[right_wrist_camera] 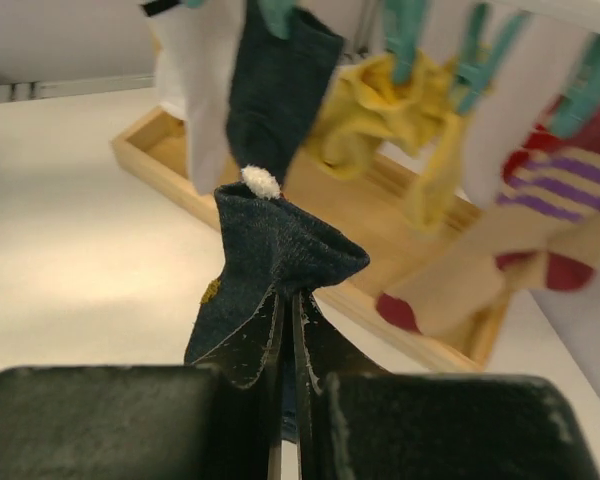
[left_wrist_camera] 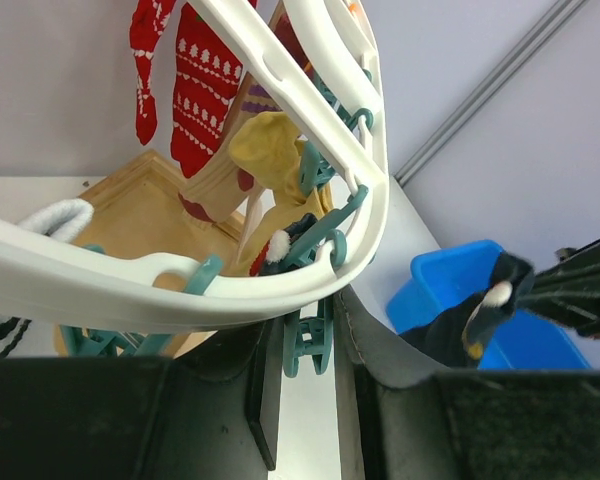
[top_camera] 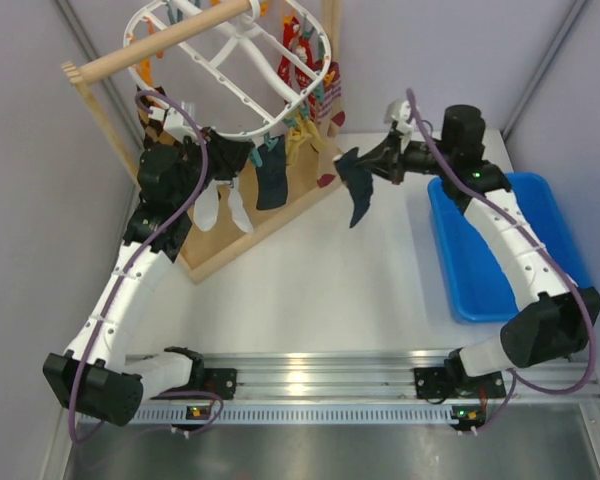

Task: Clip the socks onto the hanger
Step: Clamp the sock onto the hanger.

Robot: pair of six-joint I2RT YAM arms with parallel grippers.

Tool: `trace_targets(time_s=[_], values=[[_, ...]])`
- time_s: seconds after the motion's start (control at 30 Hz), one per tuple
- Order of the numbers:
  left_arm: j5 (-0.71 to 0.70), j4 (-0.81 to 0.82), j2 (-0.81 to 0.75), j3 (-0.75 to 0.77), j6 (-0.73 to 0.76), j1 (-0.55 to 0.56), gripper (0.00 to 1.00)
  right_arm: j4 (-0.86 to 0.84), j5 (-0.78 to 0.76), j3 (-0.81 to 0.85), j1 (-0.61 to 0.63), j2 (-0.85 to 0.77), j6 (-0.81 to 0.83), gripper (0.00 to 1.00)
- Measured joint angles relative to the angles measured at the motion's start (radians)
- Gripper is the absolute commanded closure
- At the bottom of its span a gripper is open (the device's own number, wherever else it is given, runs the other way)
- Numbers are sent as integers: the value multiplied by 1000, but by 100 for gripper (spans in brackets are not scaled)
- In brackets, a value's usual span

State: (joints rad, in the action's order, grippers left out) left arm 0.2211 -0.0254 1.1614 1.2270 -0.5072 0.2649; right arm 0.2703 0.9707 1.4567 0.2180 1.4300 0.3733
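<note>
The hanger [left_wrist_camera: 80,290] is smooth white plastic with a soft shine. A clip [left_wrist_camera: 310,345] under the hanger is hard teal plastic, a bit shiny. The navy sock [right_wrist_camera: 280,250] is soft knit cloth, fuzzy and matt, with a fluffy white bobble [right_wrist_camera: 261,182]. The right hand [right_wrist_camera: 287,320] is black, matt and grainy. The yellow sock [right_wrist_camera: 380,110] on the hanger is soft, crumpled cloth. The rod [top_camera: 170,42] through the hanger and the base [left_wrist_camera: 140,210] below it are pale, smooth wood. The bin [top_camera: 465,280] right of the hanger is shiny blue plastic. The desk [top_camera: 320,290] is white and matt. The rail [top_camera: 320,380] is shiny, ribbed metal.
</note>
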Motion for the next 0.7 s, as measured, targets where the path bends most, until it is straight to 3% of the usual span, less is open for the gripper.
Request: trace_targets(time_s=[0.17, 0.4, 0.7], values=[[31, 13, 0, 0, -23, -9, 100, -86, -45, -6, 204, 70, 0, 100], [56, 20, 0, 0, -49, -10, 100, -122, -109, 12, 379, 185, 21, 100], [88, 27, 0, 0, -72, -16, 100, -239, -162, 60, 428, 254, 26, 100]])
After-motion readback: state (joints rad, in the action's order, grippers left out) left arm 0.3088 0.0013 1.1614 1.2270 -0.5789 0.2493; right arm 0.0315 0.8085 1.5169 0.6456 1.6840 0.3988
